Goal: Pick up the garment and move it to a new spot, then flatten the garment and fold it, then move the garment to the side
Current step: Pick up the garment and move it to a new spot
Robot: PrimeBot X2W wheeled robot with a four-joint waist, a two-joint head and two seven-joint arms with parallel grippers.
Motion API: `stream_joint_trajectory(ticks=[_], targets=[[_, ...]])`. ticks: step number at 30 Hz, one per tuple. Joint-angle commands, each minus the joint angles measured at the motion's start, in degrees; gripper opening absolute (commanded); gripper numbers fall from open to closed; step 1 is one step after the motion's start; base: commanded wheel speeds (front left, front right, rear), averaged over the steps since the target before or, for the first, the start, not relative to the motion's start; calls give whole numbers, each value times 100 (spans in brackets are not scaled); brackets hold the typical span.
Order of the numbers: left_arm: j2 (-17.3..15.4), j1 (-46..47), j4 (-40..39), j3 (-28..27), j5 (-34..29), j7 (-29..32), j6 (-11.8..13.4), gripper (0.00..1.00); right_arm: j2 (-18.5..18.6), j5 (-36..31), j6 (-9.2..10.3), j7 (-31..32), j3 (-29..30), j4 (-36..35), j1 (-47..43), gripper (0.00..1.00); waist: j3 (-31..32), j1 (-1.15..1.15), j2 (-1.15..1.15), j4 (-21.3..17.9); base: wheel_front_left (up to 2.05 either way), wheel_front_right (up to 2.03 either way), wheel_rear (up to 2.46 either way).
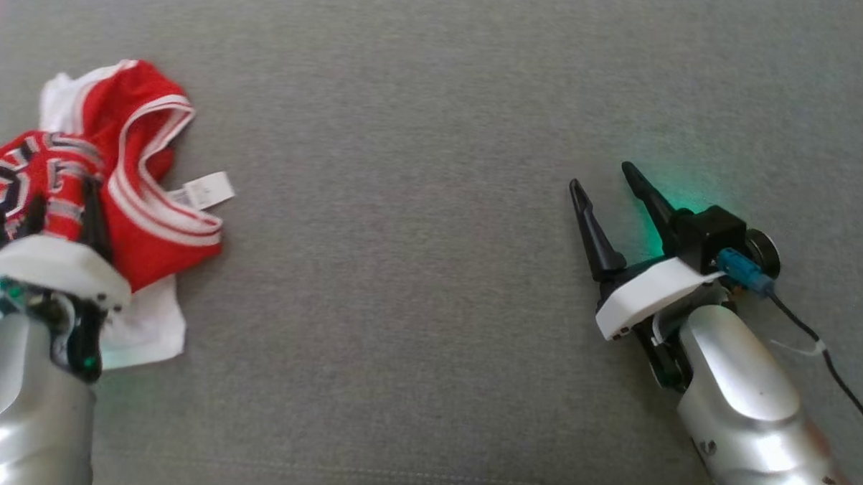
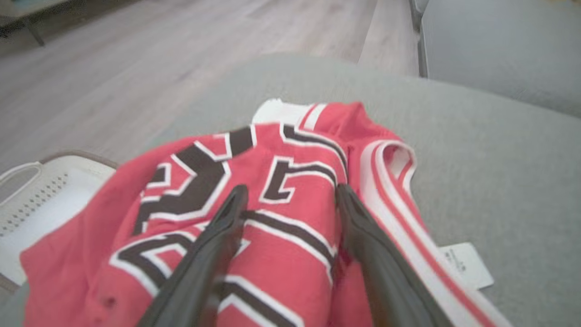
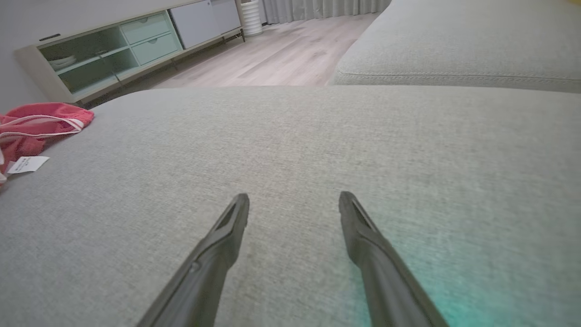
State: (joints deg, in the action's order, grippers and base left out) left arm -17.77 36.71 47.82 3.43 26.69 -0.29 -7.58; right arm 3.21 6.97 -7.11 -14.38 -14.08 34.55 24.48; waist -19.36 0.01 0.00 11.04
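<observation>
A crumpled red garment (image 1: 151, 231) with white striped trim and black-and-white lettering lay bunched on a grey sofa cushion (image 1: 434, 307), far over on the robot's left side. A white layer of the garment showed beneath the red at its near and far ends. A white label (image 1: 203, 191) stuck out from its trimmed edge onto the bare cushion.

The left gripper (image 1: 64, 201) was down over the heap. In the left wrist view, the left gripper (image 2: 291, 193) had its jaws released and spread wide. The lettered part of the garment (image 2: 295, 254) lay between and under the two dark fingers, though whether they touched the fabric could not be told. Past the cushion (image 2: 499, 181) edge in that view stood a white perforated basket (image 2: 45, 204) on a pale wood floor (image 2: 181, 45).

The right gripper (image 1: 601, 175) was well apart from the garment, over bare cushion on the robot's right, with its jaws also released and grasping nothing. A black cable (image 1: 838, 379) trailed from the right wrist, and a greenish glow tinted the fabric beside it.

In the right wrist view, the right gripper (image 3: 294, 196) pointed across the cushion (image 3: 290, 136). The garment (image 3: 41, 118) and its label (image 3: 27, 164) sat at the far left edge. Beyond were the wood floor (image 3: 281, 59) and a low cabinet (image 3: 113, 50) with drawers.
</observation>
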Motion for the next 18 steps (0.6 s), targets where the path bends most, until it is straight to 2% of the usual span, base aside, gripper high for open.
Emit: stream_joint_trajectory(ticks=[1, 7, 8, 9, 10, 18], targets=[[-366, 140, 0, -131, 93, 110, 10, 100, -34, -20, -37, -62, -111, -186, 138, 100, -123, -1, 0, -148, 0, 0, 0], [-415, 187, 643, 67, 484, 798, 10, 100, -34, -42, -37, -62, -51, -233, 165, 100, -203, -1, 0, -327, 0, 0, 0], [-411, 197, 691, 100, 532, 846, 10, 85, -34, -45, -37, -62, -40, -234, 164, 100, -205, -1, 0, -336, 0, 0, 0], [-406, 207, 711, 142, 582, 868, 10, 32, -34, -47, -37, -62, -29, -233, 164, 100, -204, -1, 0, -344, 0, 0, 0], [-416, 214, 729, 180, 613, 857, 10, 0, -34, -47, -37, -62, -22, -230, 161, 100, -198, -1, 0, -350, 0, 0, 0], [-550, 513, 304, 724, 555, 107, 9, 0, -34, 24, -37, -62, 72, -220, 88, 100, 67, -1, 0, -373, 0, 0, 0]])
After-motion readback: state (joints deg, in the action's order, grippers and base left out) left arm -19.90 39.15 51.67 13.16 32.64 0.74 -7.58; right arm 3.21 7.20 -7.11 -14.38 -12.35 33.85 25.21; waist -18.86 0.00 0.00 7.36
